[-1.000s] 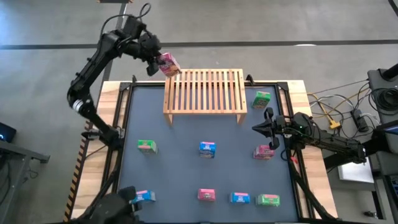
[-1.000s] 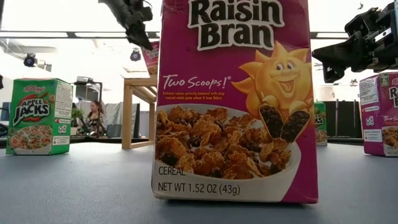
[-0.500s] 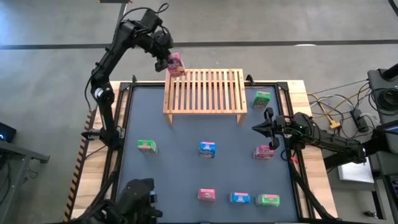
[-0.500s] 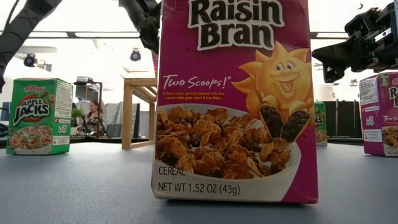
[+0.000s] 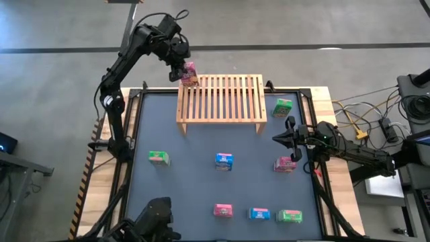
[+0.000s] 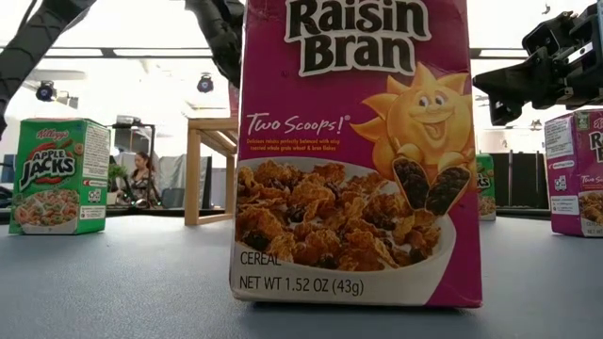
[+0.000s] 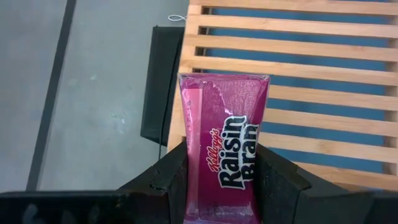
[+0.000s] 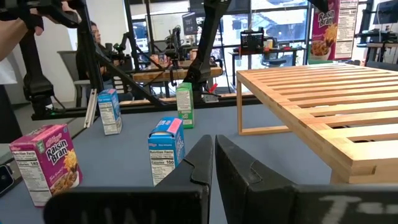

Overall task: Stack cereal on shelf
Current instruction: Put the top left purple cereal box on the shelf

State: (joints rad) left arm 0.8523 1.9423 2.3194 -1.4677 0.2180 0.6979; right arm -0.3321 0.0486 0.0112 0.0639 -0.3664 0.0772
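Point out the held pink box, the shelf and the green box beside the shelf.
held pink box [image 7: 222, 155], left wrist view, printed face.
shelf [image 5: 222, 101], high view, slatted top.
green box [image 5: 283, 107], high view, top face.

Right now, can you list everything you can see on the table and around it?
pink boxes: 3; one held over the rack's back left corner, one right, one front
blue boxes: 3; middle, front, a farther one in the right wrist view
green boxes: 3; left, beside the rack, front right
rack: 1, light wood, back of table
table: 1, dark top
person: 1, in the room behind
left gripper: shut on a pink box
right gripper: shut, empty, right side
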